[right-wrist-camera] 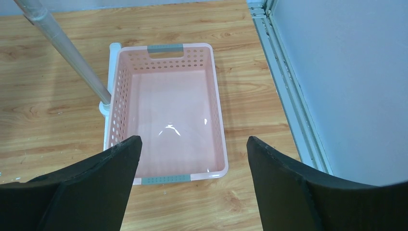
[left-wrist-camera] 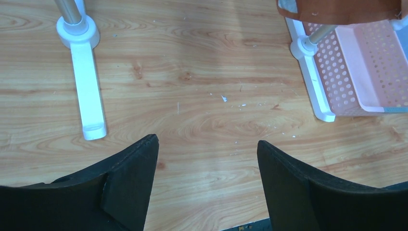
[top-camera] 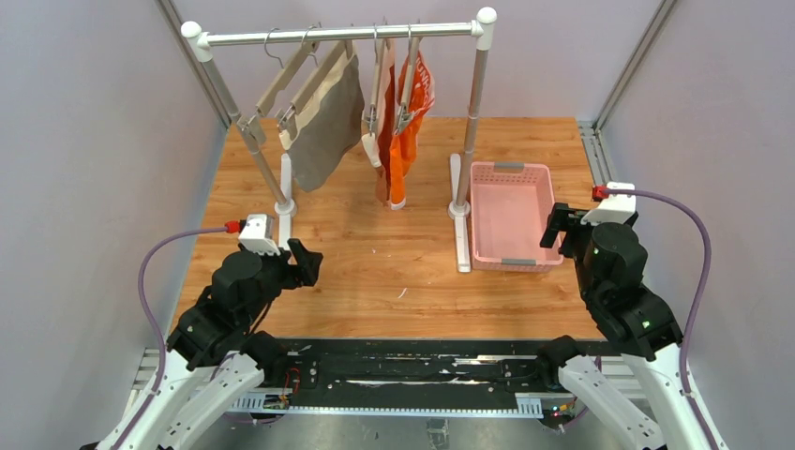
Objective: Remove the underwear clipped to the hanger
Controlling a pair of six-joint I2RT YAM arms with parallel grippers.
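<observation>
Grey-beige briefs [top-camera: 325,122], rust-brown briefs [top-camera: 385,89] and orange briefs [top-camera: 418,89] all hang from clip hangers [top-camera: 292,77] on the rack rail [top-camera: 342,35] at the far side of the desk [top-camera: 375,272]. By my read that's zero of three removed, so the task is at its start. Pink basket [top-camera: 509,167] just right of the rack has nothing in it; the right wrist view shows its bare bottom.

Left jaws: spread wide, nothing between them, well above the near-left desk and aimed toward the rack. Left wrist view shows bare wood between the jaws, a rack foot [left-wrist-camera: 86,82] far left, and the lower edge of the rust-brown cloth at the far right, above the basket corner. Cloth is well apart from the jaws, no contact.

Right jaws: spread, holding nothing, over the near-right end of the basket. No briefs in that wrist view, only the basket and a rack post [right-wrist-camera: 62,48].

Layout: the grey-beige pair is leftmost, on the left arm's side. Rust-brown and orange hang side by side right of the rail's middle, just left of the right post. All three are higher and farther than either jaws.

Left to do, as I judge: reach up and free each pair from its clips, three times. The basket looks the likely drop spot.
</observation>
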